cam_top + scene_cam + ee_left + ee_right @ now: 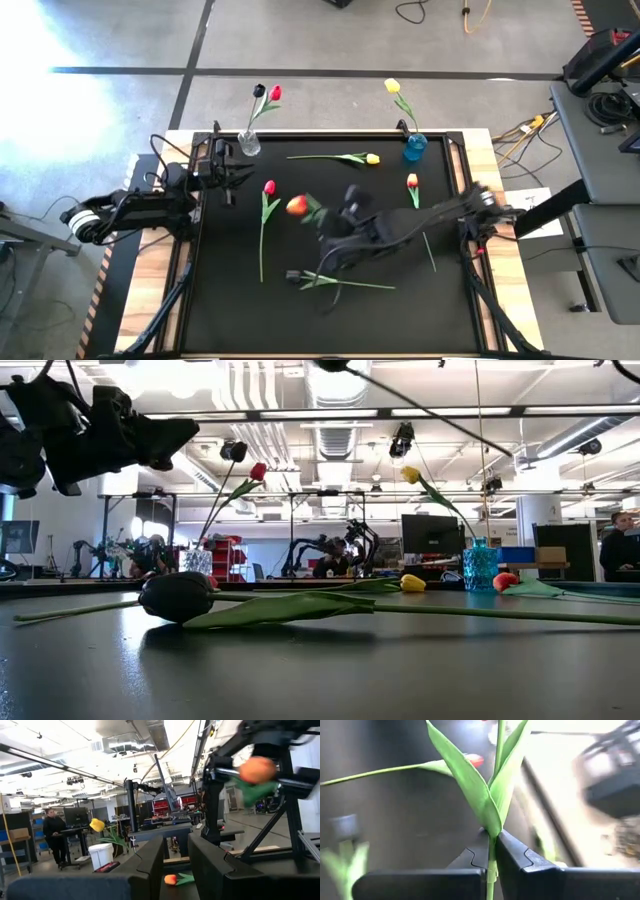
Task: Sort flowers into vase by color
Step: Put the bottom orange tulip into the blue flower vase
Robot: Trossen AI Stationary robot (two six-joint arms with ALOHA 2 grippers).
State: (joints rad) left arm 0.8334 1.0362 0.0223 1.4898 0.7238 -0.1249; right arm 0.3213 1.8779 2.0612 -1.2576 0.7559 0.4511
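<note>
while lifted, orange tulip [297,206] stem sits pinched btwn right pincer [491,854] fingers, clamped tight.

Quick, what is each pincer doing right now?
Left pincer: open, holding nothing, by the clear vase.
Right pincer: shut on the orange tulip's stem.
</note>
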